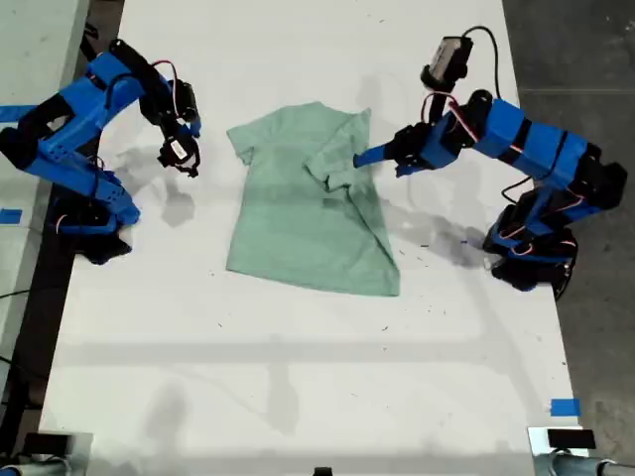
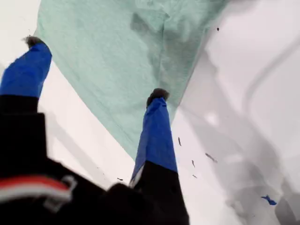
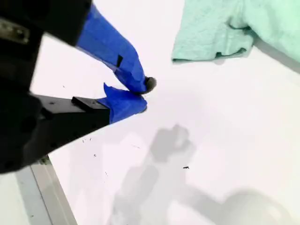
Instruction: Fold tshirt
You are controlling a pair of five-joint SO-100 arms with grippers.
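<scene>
- The tshirt (image 1: pixel 303 203) lies on the white table (image 1: pixel 298 377), about in the middle between the two arms in the exterior view, a little toward the far end.
- It is partly folded: the sleeve on the exterior view's right is turned over onto the body, and a diagonal crease runs from there down to the hem corner on that side. The other sleeve lies flat, pointing to the exterior view's left.
- The collar and any label are hard to make out; the folded part lies beside that area.
- My first gripper (image 1: pixel 369 156) is at the folded sleeve, on the exterior view's right side of the tshirt. In the first wrist view its jaws (image 2: pixel 93 68) are wide apart and hold nothing; one fingertip (image 2: pixel 158 93) is over the cloth near its edge. Whether it touches the cloth, I cannot tell.
- My second gripper (image 1: pixel 181 154) hangs over bare table on the exterior view's left, apart from the tshirt. In the second wrist view its jaws (image 3: pixel 143 96) are closed together with nothing between them, and only the sleeve (image 3: pixel 213 35) and part of the tshirt's body show, cut off by the frame.
- The lower left of the first wrist view and the left side of the second are blocked by the dark gripper bodies.
- Blue tape (image 1: pixel 564 407) is stuck near the table corner at the exterior view's lower right.
</scene>
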